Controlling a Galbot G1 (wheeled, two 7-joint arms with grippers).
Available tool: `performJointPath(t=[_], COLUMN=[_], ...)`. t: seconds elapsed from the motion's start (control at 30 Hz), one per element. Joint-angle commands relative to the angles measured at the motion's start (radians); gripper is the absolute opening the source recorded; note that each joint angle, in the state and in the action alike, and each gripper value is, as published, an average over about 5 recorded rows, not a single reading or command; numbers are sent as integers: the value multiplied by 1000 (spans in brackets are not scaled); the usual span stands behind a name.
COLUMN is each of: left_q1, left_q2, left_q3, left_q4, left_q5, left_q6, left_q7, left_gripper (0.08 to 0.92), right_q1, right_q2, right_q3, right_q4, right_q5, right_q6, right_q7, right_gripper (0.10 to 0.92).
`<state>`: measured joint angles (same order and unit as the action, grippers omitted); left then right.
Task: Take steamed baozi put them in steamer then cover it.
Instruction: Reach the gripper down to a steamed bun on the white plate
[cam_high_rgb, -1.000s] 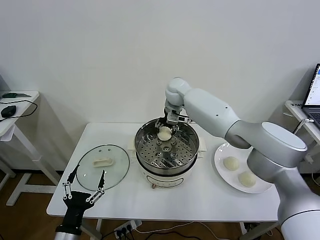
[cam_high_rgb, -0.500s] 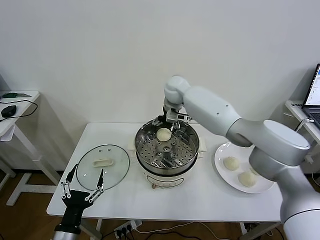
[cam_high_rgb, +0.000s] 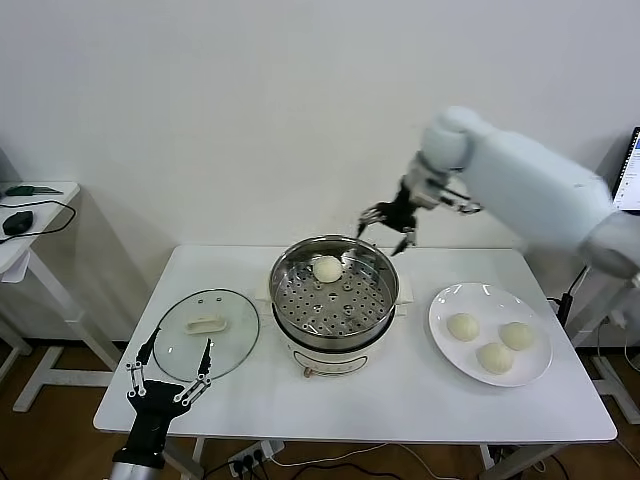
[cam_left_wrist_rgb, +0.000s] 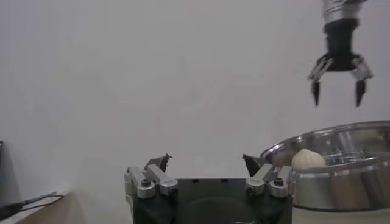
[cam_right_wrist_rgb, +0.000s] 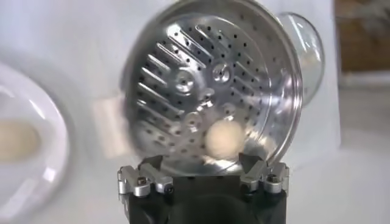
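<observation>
- White table (cam_high_rgb: 420, 400) carried the steamer, the cover and a plate.
- Stainless-steel steamer (cam_high_rgb: 290, 272) stood at the table's centre on its white cooker base; one baozi (cam_high_rgb: 327, 267) lay on the perforated floor toward the far rim, also seen in the right wrist view (cam_right_wrist_rgb: 222, 136) and the left wrist view (cam_left_wrist_rgb: 308, 159).
- Clear glass cover (cam_high_rgb: 205, 333), white handle up, lay flat on the table just left of the steamer, apart from it.
- White plate (cam_high_rgb: 445, 345) sat right of the steamer with three more baozi (cam_high_rgb: 462, 326) on it, grouped close together.
- Right gripper (cam_high_rgb: 388, 222) hung in the air above the steamer's far right rim, fingers spread wide and holding nothing; the left wrist view showed it (cam_left_wrist_rgb: 338, 78) clear above the basket.
- Left gripper (cam_high_rgb: 168, 371) was parked at the table's near left edge, beside the cover, fingers apart and empty.
</observation>
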<state>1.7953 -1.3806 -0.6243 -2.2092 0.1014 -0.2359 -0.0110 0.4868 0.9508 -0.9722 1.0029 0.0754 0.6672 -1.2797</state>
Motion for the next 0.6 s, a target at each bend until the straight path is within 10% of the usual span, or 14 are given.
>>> performJointPath(t=[0.03, 0.6], left_q1=[-1, 4], left_q2=[1, -2], left_q3=[0, -10], left_q4=[1, 18], left_q5=[1, 1], left_q6=[-2, -8], left_q7=[0, -2], left_gripper=[823, 823], right_q1=[-10, -321], right_q2=[-261, -179], right_q3=[-128, -42], right_q4=[-67, -176], right_q5=[281, 99], right_q6=[-683, -720], right_q7=[-14, 136], right_gripper=[823, 823])
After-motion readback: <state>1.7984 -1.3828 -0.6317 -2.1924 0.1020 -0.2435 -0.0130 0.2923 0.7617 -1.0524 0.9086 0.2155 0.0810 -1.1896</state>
